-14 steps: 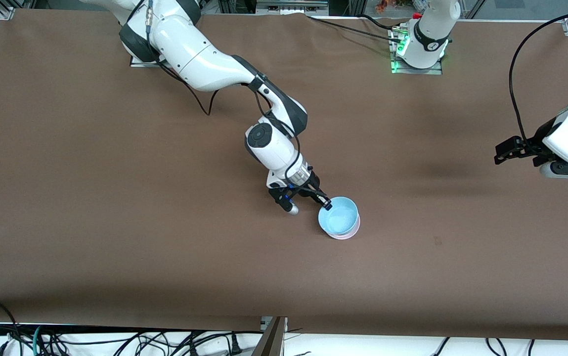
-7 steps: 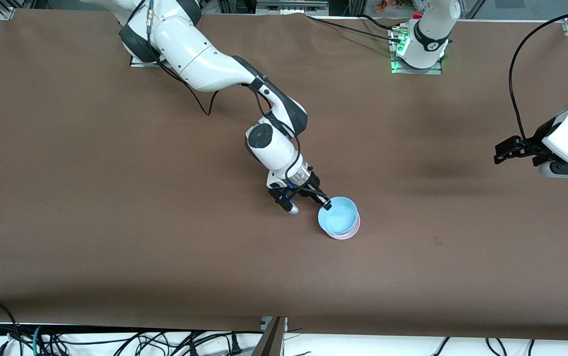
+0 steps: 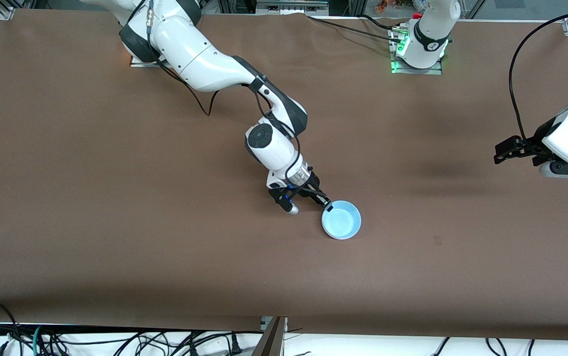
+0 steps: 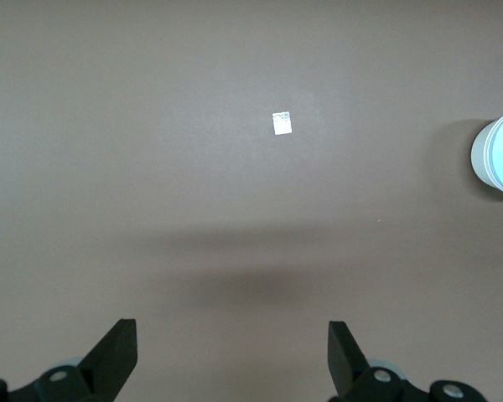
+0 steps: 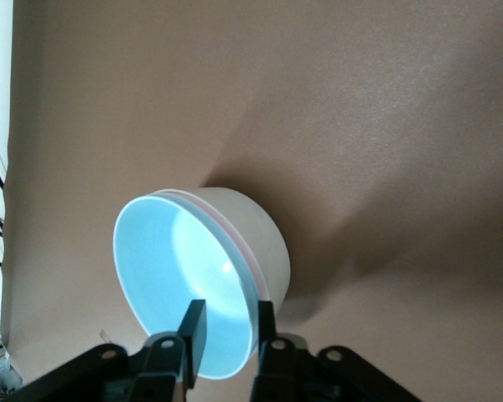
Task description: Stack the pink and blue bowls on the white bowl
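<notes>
Between the right gripper fingers, parted slightly astride its rim, the blue bowl is seated in the pink bowl and white bowl, stacking judged complete; the left gripper waits spread wide.

This is a robotics lab. 2 white robot arms are bolted on metal base plates to a long tabletop covered in plain brown cloth. One base plate glows with a green status light. Aluminium frame profiles stand at the corners. Loose black cables lie tangled along the edge nearest the front camera, and more cables run across the tabletop to the base.
</notes>
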Controlling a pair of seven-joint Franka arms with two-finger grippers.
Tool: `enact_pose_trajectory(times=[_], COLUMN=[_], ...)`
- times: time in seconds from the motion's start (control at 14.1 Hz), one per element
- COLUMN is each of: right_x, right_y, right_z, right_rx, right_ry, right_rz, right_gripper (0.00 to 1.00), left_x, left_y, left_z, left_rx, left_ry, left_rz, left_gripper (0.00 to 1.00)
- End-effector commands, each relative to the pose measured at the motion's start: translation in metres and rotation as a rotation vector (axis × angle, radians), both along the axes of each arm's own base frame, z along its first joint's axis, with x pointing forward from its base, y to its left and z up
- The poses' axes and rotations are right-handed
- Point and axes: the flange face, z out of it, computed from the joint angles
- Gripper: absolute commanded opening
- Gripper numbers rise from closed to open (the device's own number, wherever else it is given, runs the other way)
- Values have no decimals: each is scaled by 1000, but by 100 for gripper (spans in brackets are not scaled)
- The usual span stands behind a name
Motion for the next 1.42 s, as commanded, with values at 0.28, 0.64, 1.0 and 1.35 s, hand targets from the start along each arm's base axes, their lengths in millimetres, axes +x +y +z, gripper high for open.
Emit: enact_pose_trajectory(times=[0.28, 0.64, 1.0, 1.35], right_x=[9, 46, 67, 32], right_y=[1, -54, -178, -323], right_z=[29, 140, 218, 289], right_rx=[6, -134, -390, -521], right_ry=[-9, -19, 47, 48], right_rz=[5, 143, 432, 744], right_gripper=[52, 100, 100, 100], left_x=[2, 2, 2, 2], left_y=[1, 1, 1, 1], left_z=[6, 5, 5, 5], left_rx=[-22, -23, -23, -23], left_ry=[3, 5, 5, 5], left_rz=[-11, -11, -13, -13], left_gripper=[100, 100, 100, 100])
